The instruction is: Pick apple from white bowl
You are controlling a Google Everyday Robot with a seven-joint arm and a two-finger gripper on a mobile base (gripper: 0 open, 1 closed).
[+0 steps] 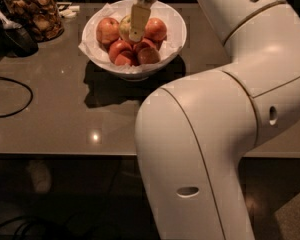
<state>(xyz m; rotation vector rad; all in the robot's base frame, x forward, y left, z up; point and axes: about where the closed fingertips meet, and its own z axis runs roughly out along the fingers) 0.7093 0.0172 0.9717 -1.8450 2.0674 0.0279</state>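
The white bowl (167, 46) stands at the back of the grey table, lined with crinkled white paper. It holds several red apples (107, 30) and one paler yellow-green apple (124, 26) near the back middle. My gripper (136, 34) comes down from the top edge into the bowl, right against the right side of the pale apple and partly covering it. It holds the apple.
A glass jar of brown snacks (34, 11) stands at the back left, with a dark object (17, 40) beside it. A black cable (12, 101) loops on the left. My white arm (225, 134) fills the right. The table's front edge (65, 155) is near.
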